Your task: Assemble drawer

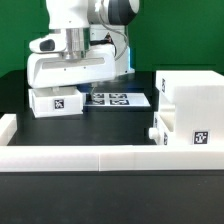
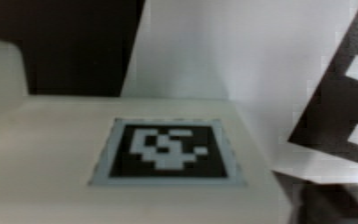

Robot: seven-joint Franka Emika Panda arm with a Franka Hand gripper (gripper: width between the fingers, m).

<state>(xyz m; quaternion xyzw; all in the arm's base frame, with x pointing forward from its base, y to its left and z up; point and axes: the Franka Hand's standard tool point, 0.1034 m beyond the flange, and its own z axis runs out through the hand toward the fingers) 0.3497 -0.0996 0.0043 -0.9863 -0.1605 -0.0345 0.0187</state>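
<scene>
Drawer case [image 1: 195, 95] stands big and white on the black worktop [image 1: 110, 125], at the exterior view's right. A small knob sits on its drawer front. A tray [image 1: 45, 100] is at the left, next to the marker board [image 1: 120, 98]. The gripper [image 1: 78, 62] is low over that left tray. I cannot tell if its fingers are apart or together. The wrist view shows a square tag [image 2: 172, 150] on white plastic, close up.

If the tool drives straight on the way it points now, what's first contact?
Probably the white drawer tray right below the tool: its tagged face fills the wrist view. Fingertips aren't visible, so the remaining gap is unclear.
</scene>
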